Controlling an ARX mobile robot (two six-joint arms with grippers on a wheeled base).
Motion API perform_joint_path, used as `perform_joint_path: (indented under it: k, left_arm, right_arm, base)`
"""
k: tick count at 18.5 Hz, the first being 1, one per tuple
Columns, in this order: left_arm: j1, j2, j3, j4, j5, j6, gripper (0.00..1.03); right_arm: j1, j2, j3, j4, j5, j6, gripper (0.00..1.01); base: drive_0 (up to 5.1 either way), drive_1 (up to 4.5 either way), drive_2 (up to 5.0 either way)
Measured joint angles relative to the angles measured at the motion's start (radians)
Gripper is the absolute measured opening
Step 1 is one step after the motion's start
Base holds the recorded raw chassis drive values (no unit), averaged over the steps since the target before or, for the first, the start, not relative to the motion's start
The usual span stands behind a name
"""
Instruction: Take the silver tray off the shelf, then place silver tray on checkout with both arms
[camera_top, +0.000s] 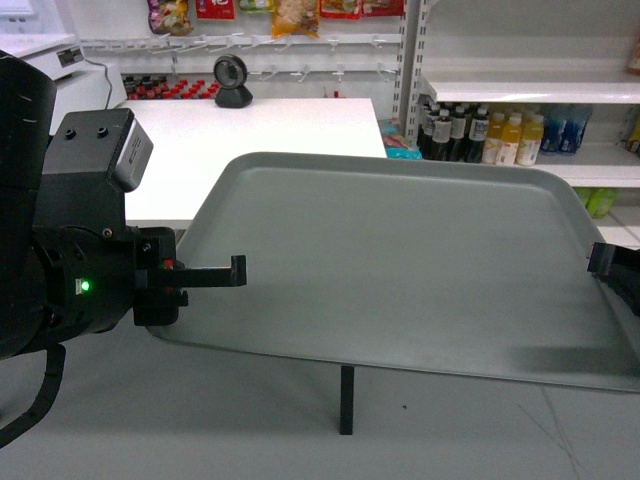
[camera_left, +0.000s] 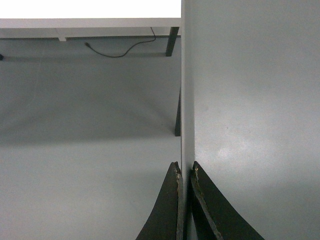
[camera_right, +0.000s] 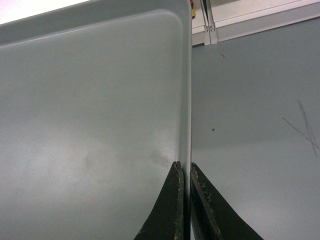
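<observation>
Holding the silver tray (camera_top: 400, 270) between both arms, I have it up in the air in front of the robot, clear of the grey floor (camera_top: 200, 420) beneath it. In the head view it lies nearly flat, its far rim overlapping the near edge of the checkout (camera_top: 260, 140), whose dark leg (camera_top: 346, 400) shows below the tray's near edge.

My left gripper (camera_left: 184, 172) is clamped on the tray's left rim; the left wrist view shows the two dark fingers (camera_left: 167, 210) pinched tight on either side of the thin edge. In the head view that arm's bulky black housing fills the left side, a small green light (camera_top: 84, 286) glowing on it.

My right gripper (camera_right: 184, 170) is likewise closed on the tray's right rim, one finger on the inside, one on the outside, near a rounded corner. In the head view only its tip shows at the tray's right edge.

Behind the checkout, a black round-headed device (camera_top: 233, 82) sits on the countertop. Off to the right, the shelf (camera_top: 530, 90) carries a row of drink bottles (camera_top: 500, 135) on a lower board.
</observation>
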Motion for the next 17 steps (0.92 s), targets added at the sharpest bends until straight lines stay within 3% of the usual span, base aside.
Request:
perform_joint_path:
  k: [14,17]
  left_arm:
    - [0.001,0.000,0.000,0.000,0.000,0.000,0.03]
    - [0.010,0.000,0.000,-0.008,0.005,0.003,0.03]
  right_arm:
    - [0.000,0.002,0.000,-0.001,0.000,0.000,0.02]
    - [0.009,0.003,0.003,0.000,0.000,0.000,0.02]
  base:
    - [-5.0,2.45,2.4]
    - [-1.1,0.52,0.5]
